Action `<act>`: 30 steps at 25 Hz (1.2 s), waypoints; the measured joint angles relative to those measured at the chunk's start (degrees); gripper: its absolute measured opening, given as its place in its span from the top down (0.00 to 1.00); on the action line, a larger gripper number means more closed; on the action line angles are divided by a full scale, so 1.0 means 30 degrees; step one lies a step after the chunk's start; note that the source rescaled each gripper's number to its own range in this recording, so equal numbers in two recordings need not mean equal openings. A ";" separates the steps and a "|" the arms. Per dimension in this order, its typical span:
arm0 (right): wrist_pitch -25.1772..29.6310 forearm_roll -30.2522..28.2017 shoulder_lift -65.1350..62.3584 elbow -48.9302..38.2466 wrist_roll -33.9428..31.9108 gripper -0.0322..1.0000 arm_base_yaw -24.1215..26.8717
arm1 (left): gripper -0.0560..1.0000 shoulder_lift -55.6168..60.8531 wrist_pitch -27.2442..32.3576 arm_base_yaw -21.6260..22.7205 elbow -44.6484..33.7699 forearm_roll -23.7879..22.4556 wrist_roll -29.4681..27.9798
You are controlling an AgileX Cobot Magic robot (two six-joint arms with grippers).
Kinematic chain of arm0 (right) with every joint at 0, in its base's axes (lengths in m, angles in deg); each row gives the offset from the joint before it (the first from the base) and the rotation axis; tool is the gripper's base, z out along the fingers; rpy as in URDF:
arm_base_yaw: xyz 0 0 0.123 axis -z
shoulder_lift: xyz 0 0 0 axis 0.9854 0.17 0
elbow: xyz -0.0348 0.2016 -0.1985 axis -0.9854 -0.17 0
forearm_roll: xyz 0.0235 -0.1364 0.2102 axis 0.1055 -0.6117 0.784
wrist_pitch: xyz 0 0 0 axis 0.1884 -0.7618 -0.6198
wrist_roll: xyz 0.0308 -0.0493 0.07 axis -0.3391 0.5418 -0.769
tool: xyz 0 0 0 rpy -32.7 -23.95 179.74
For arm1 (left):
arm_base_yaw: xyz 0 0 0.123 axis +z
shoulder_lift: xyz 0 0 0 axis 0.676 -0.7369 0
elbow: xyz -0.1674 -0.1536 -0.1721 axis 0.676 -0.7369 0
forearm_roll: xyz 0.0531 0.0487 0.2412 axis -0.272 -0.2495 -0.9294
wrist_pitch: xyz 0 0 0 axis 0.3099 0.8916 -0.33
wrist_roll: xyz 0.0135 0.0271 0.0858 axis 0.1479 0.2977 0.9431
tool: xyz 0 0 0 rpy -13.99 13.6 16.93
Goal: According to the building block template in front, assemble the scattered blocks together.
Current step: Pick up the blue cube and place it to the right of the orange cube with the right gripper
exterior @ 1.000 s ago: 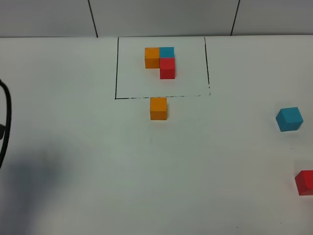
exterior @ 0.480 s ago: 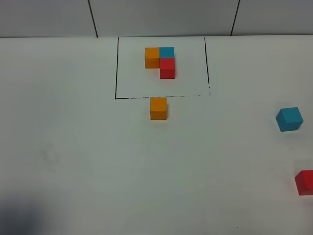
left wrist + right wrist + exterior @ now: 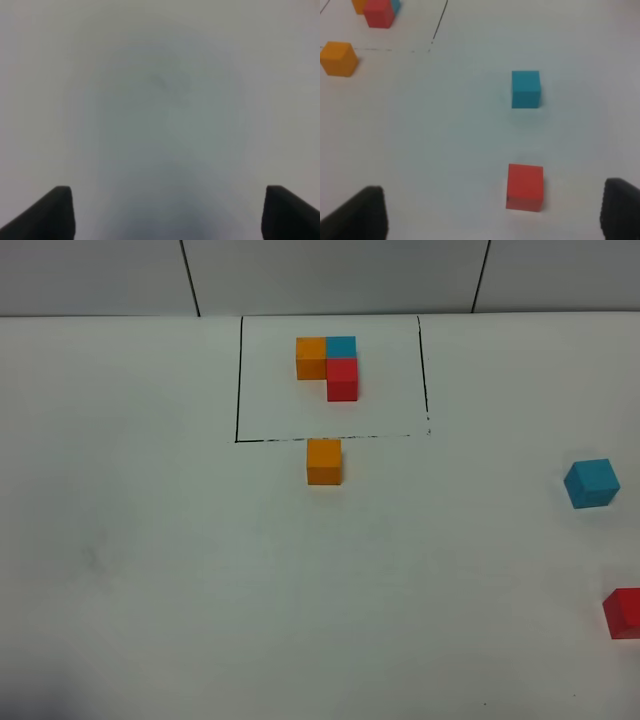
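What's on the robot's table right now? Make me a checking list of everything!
Surface: white table, with a thin black rectangle outline drawn on it.
Job's things: template inside the outline; orange cube just outside its near edge; blue cube and red cube far right, apart from each other.
Clutter: nothing seen.
Grippers: left gripper and right gripper, jaws open, holding nothing.
Cables: nothing seen.
Surroundings: grey wall panels behind the table.
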State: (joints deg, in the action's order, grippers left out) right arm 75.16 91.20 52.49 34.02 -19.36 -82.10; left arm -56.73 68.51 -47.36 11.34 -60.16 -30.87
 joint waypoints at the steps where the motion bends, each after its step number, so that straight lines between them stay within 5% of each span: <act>1: 0.0000 0.0000 0.0000 0.0000 0.0000 0.26 0.0000 | 0.20 0.0411 0.0022 0.0000 -0.0153 0.0000 0.0000; 30: 0.0000 0.0000 0.0000 0.0000 0.0000 0.26 0.0000 | 0.20 0.4041 0.0002 0.0000 -0.0257 0.0373 0.0000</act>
State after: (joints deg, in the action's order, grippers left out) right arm 75.16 91.20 52.49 34.02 -19.36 -82.10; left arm -44.61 68.51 -47.36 10.57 -59.04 -30.87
